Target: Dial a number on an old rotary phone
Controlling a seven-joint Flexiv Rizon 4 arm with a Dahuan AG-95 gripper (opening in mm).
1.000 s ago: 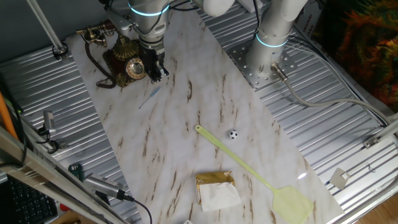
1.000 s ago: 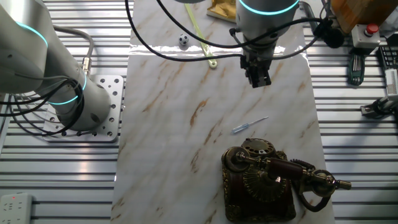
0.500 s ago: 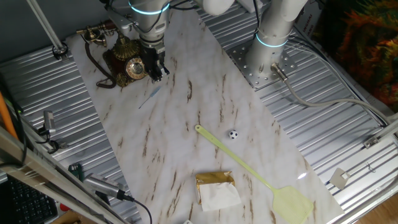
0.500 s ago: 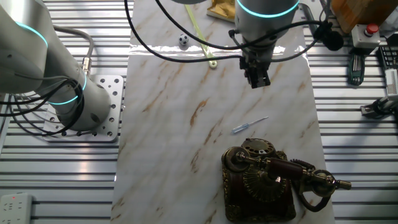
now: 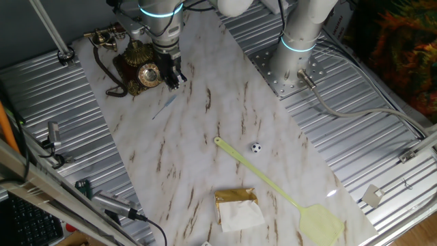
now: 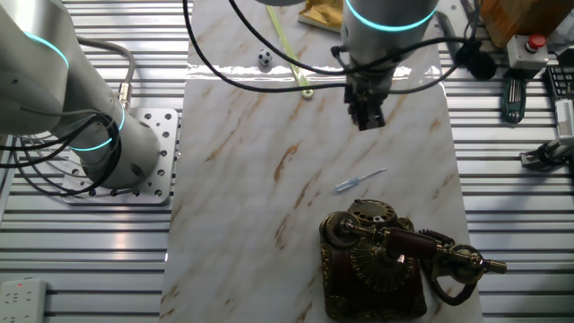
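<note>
At the far left end of the marble worktop (image 5: 225, 116) sits the old rotary phone (image 5: 138, 68), handset resting on its cradle and the pale dial tilted up toward the open slab, so it's easy to reach from that side. Just right of it hangs the claw (image 5: 174, 74), pointing down above the slab, not touching the dial; fingers look close together and empty, but honestly can't tell for sure. A thin little tool (image 5: 164, 106) lies nearby, further right a flyswatter (image 5: 273, 188) and tiny ball (image 5: 255, 147).
</note>
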